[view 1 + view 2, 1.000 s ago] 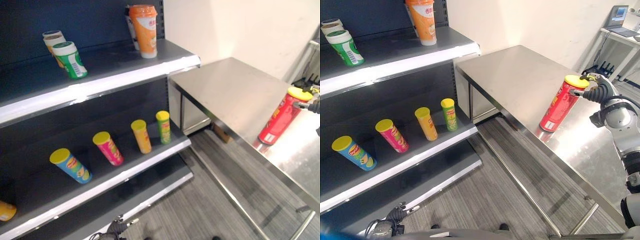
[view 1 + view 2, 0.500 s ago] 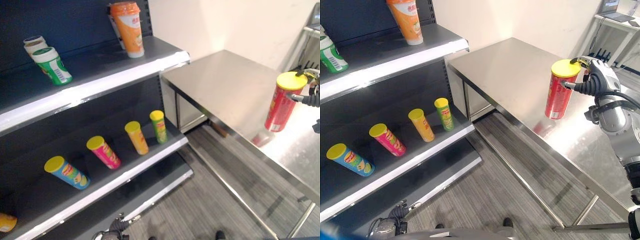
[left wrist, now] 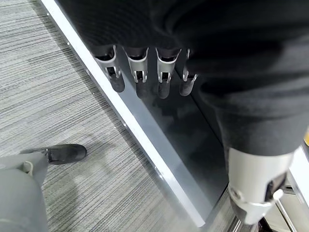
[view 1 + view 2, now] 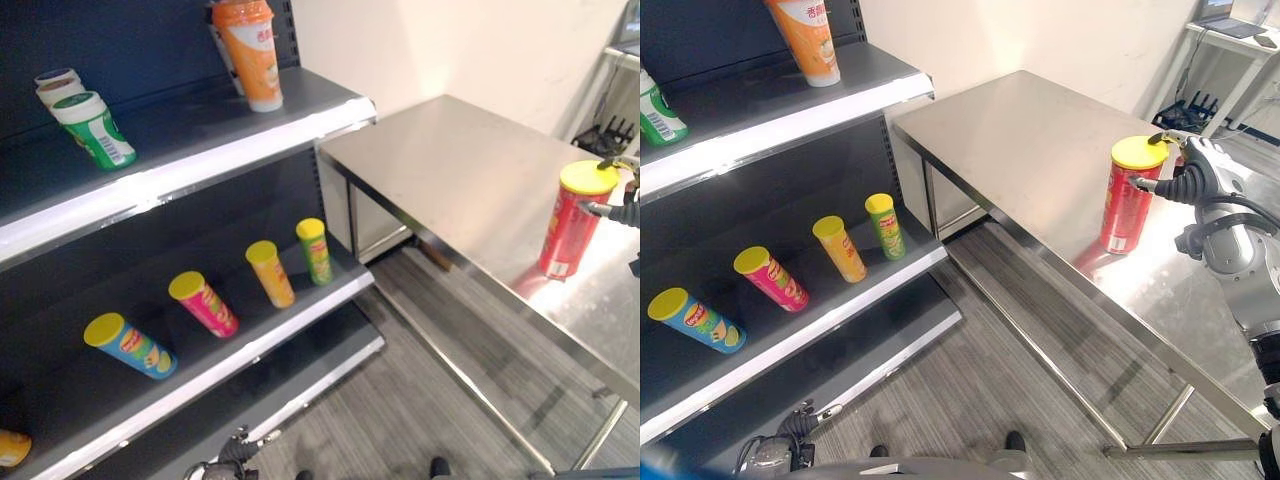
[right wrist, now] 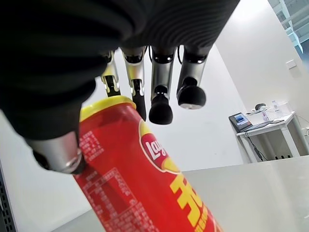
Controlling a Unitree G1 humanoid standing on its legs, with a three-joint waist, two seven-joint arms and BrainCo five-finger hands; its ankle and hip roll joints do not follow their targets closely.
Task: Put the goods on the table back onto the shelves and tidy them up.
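Observation:
A red can with a yellow lid [image 4: 1127,203] stands upright near the front edge of the steel table [image 4: 1020,130]. My right hand [image 4: 1193,180] is at its top: the thumb presses the can's side and the fingers [image 5: 161,104] reach over the lid, so the red can [image 5: 145,188] sits between them. On the middle shelf [image 4: 250,345] stand four leaning cans in a row: blue [image 4: 130,345], pink [image 4: 203,303], orange [image 4: 270,273] and green [image 4: 315,250]. My left hand [image 3: 137,67] hangs low by the bottom shelf's edge, fingers straight.
The upper shelf [image 4: 200,160] carries a tall orange cup [image 4: 250,50] and a green-and-white tub [image 4: 95,130] with another tub behind it. An orange item [image 4: 10,448] lies at the middle shelf's far left. A desk with a laptop [image 4: 1230,15] stands beyond the table.
The red can went from tilted on the table to upright and raised in my right hand, and now sits lower, at the table's surface. The camera has shifted slightly.

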